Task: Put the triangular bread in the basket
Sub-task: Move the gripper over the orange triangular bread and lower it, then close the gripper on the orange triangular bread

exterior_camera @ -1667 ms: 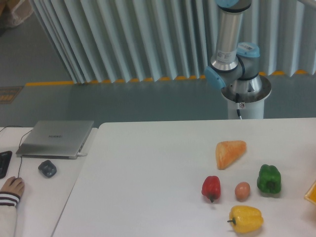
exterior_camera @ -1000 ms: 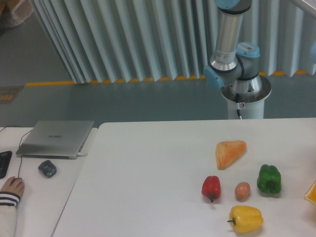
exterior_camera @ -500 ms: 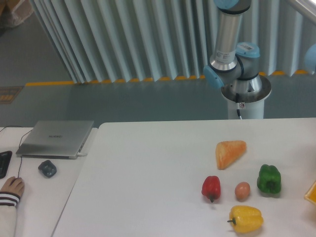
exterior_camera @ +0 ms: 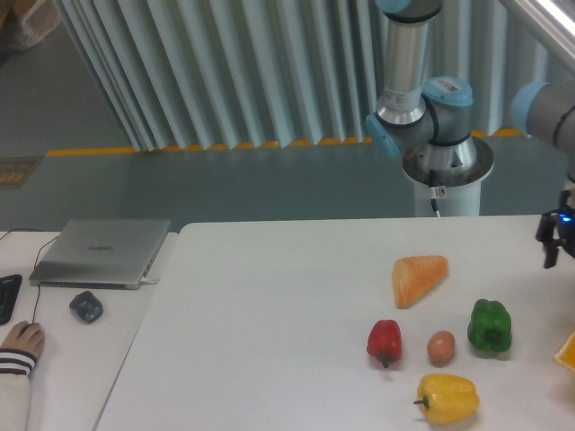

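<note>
The triangular bread [exterior_camera: 418, 277], a glossy golden-orange wedge, lies flat on the white table [exterior_camera: 269, 341] right of centre. My gripper [exterior_camera: 555, 250] hangs at the frame's right edge, to the right of the bread and well apart from it. Only one dark finger and a blue light show, so its state is unclear. An orange corner [exterior_camera: 567, 351] pokes in at the right edge and looks like the basket's rim; the rest of it is out of view.
In front of the bread lie a red pepper [exterior_camera: 384, 342], a small brown egg-shaped item [exterior_camera: 441, 347], a green pepper [exterior_camera: 490, 326] and a yellow pepper [exterior_camera: 446, 398]. A laptop [exterior_camera: 101, 251], mouse [exterior_camera: 86, 306] and a person's hand [exterior_camera: 22, 340] are at the left. The arm's base [exterior_camera: 446, 166] stands behind the table.
The arm has swung, bringing its forearm and gripper into view at the right edge above the table. The bread and the peppers have not moved.
</note>
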